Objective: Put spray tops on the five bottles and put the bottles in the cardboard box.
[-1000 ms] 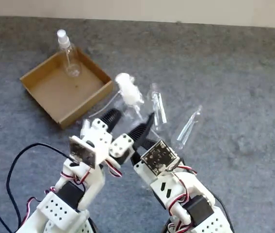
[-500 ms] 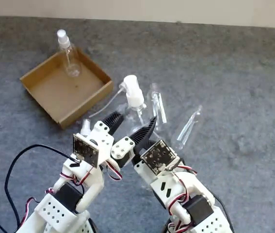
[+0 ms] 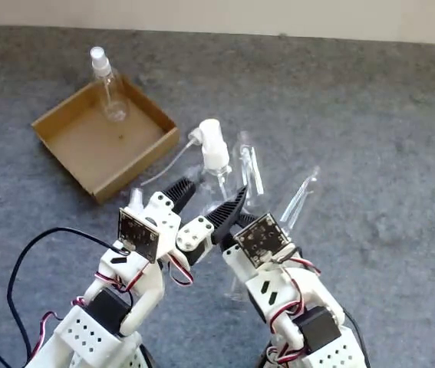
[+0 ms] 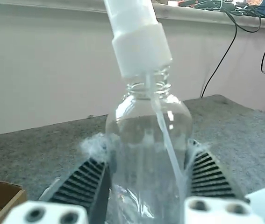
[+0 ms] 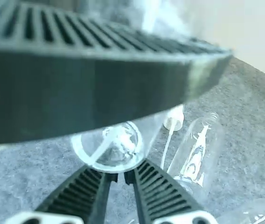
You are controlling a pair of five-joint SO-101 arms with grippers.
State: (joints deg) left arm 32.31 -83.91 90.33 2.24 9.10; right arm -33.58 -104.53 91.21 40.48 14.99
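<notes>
Grey, carpet-like cloth covers the table (image 3: pixel 370 115), with a pale wall behind it. My left fingers (image 4: pixel 83 182) are clamped on the lower body of a clear round plastic bottle (image 4: pixel 146 140), one ribbed black finger on each side; the bottle's long axis stands upright, leaning only a little. A white plastic spray top (image 4: pixel 139 42) sits on its neck, straight above that grip, with its thin dip tube hanging down inside; the neck threads show bare under the collar and the top looks cocked, so I judge it is not screwed home.

My right fingers (image 5: pixel 88 186) are drawn nearly together with nothing between them; they lie low, just beside the bottle's base. The spray top lies up the bottle's axis from them, so the right arm would have to rise along the bottle to reach it while the left merely holds.

An open brown cardboard box (image 3: pixel 56 123) lies well apart on the left arm's side; that arm is the nearer one for the carry.

Counted:
- one box;
- four bottles I can make out: the one in my grip; a capped bottle (image 3: pixel 111 96) leaning in the box's far corner; a near lying bottle (image 3: pixel 250 167) just past the held one; a far lying bottle (image 3: pixel 298 198) toward the right arm's side;
- two spray tops plainly on necks;
- one small white piece (image 3: pixel 135 201) beside the left arm, too small to name.
</notes>
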